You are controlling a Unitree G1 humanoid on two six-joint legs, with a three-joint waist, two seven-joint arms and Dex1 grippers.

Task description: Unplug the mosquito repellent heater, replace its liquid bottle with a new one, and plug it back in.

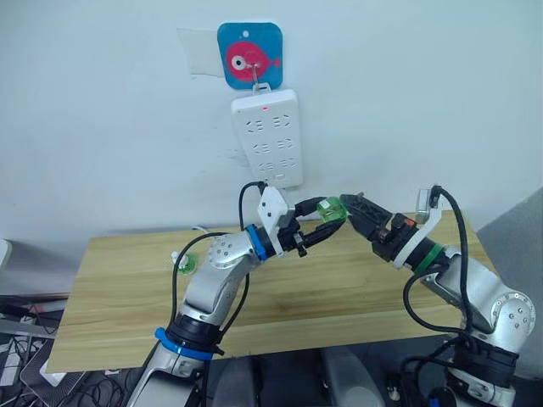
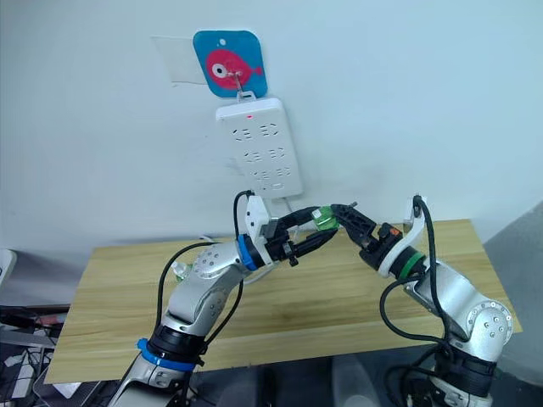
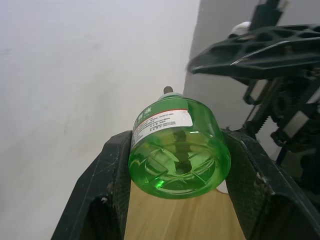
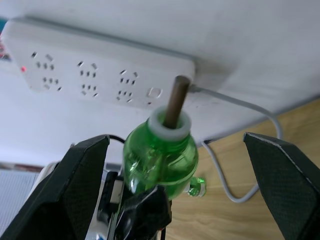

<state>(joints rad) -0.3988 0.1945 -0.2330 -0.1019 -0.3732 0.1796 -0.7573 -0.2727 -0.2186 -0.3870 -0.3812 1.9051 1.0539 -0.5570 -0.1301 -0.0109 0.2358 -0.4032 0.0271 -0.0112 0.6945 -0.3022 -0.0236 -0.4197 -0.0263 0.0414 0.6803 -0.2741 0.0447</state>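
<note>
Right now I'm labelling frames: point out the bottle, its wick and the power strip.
bottle (image 3: pixel 177 145): left wrist view, green body between the fingers.
wick (image 4: pixel 176 101): right wrist view, mid-rod above the neck.
power strip (image 1: pixel 269 136): left eye view, middle of its face.

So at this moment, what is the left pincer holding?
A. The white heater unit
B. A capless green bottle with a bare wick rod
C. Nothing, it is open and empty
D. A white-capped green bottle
B: the left pincer is shut on the green bottle, and the right wrist view shows the bottle's open white neck with a bare wick rod and no cap.
</note>
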